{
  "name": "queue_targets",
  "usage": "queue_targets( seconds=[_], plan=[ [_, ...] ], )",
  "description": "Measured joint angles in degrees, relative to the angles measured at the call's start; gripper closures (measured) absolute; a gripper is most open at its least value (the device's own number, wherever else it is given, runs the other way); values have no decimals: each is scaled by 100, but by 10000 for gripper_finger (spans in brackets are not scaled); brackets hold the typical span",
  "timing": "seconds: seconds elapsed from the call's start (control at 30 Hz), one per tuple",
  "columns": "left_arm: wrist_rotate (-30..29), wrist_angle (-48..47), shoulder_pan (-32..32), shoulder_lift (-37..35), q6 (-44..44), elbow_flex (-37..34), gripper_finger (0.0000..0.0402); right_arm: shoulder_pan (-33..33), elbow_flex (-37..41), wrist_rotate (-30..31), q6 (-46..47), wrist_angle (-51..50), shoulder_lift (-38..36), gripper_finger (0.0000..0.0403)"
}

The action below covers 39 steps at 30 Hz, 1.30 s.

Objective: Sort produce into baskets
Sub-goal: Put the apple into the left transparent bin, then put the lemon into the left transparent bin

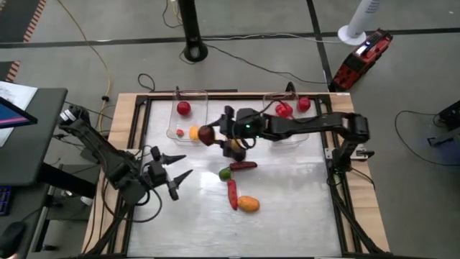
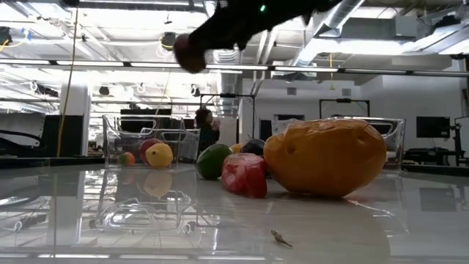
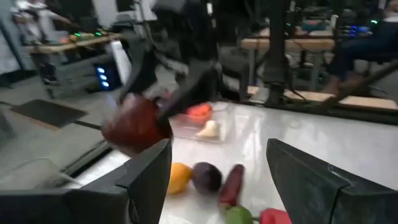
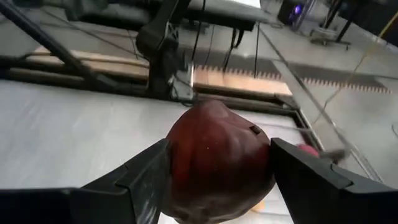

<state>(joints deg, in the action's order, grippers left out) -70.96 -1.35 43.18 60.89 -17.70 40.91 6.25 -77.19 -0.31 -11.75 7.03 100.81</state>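
My right gripper [image 1: 213, 134] is clamped on a dark red fruit [image 1: 206, 134] — its fingers [image 4: 140, 180] press both sides of it, and I hold it above the counter [image 1: 287, 216], just beside the left bin [image 1: 188, 115], on that bin's side toward the right bin [image 1: 291, 115]. Inside the left bin lie two red pieces [image 1: 184, 108] and a yellow piece [image 1: 193, 132]. The right bin, well apart from the left one along the same counter edge, holds two red pieces [image 1: 284, 109].

Out from the left bin toward the counter's middle sit a green piece [image 1: 225, 173] touching a dark purple long one [image 1: 243, 165], then a red chili [image 1: 232, 193] and an orange piece [image 1: 248, 204] just beside it.

My left gripper [image 1: 175, 174] waits with its fingers spread wide, high over the counter, on the near side of the left bin and well apart from it.
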Motion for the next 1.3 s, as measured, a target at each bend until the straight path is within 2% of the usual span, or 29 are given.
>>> queue_targets(
  seconds=[0.07, 0.2, 0.33, 0.43, 0.5, 0.6, 0.7, 0.87, 1.0, 1.3],
  plan=[
    [-123, -141, 17, -68, -38, 1, 152, 102, -114, -66, 15, 551, 327, 112],
    [-190, -320, 13, -228, -64, 0, 152, 251, -634, -57, 9, 957, 1007, 112],
    [-197, -422, 13, -363, -77, 0, 152, 429, -1334, 455, -20, 858, 1678, 111],
    [-169, -619, 18, -412, -177, 2, 152, 599, -1872, 543, -42, 391, 2067, 100],
    [-154, -792, 22, -411, -355, 2, 152, 713, -2203, 233, 33, -108, 2219, 84],
    [-148, -1099, 19, -405, -645, 2, 152, 818, -2626, -93, 104, -861, 2278, 54],
    [-195, -1335, 15, -398, -874, 0, 152, 815, -2896, -119, -52, -1590, 2207, 29],
    [-117, -1377, 13, -396, -1009, 2, 152, 720, -2926, -90, -122, -2965, 1652, 23],
    [32, -1384, 11, -395, -1062, 2, 152, 634, -2602, 128, -108, -3530, 1247, 36],
    [278, -1477, 13, -392, -1294, 2, 152, 481, -701, 415, 245, -3202, 434, 61]
  ],
)
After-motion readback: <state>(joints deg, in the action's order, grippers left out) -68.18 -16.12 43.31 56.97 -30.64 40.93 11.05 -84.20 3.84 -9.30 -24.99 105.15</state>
